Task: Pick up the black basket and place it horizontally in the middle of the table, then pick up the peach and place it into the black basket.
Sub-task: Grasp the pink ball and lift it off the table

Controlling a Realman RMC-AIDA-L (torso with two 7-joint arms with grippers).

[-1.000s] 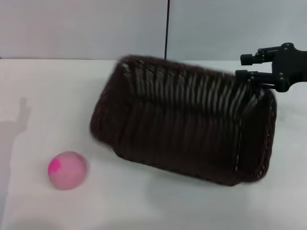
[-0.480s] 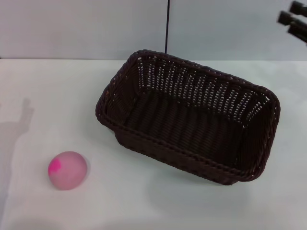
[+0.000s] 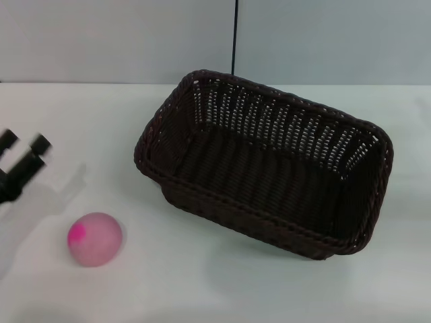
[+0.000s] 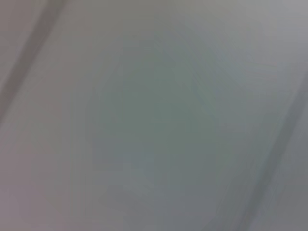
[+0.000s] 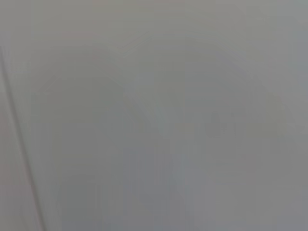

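Note:
The black basket (image 3: 266,165) stands upright on the white table (image 3: 215,282), right of the middle, with its long side turned a little askew. It is empty. The peach (image 3: 94,239) lies on the table at the front left, well apart from the basket. My left gripper (image 3: 24,142) comes in from the left edge, above and behind the peach, with its two black fingers apart and empty. My right gripper is out of view. Both wrist views show only a plain grey blur.
A grey wall with a dark vertical seam (image 3: 235,33) rises behind the table. The left gripper's shadow (image 3: 40,202) falls on the table beside the peach.
The right gripper let go of the basket, rose away to the upper right and left the view. The basket settled flat. The left gripper has entered from the left.

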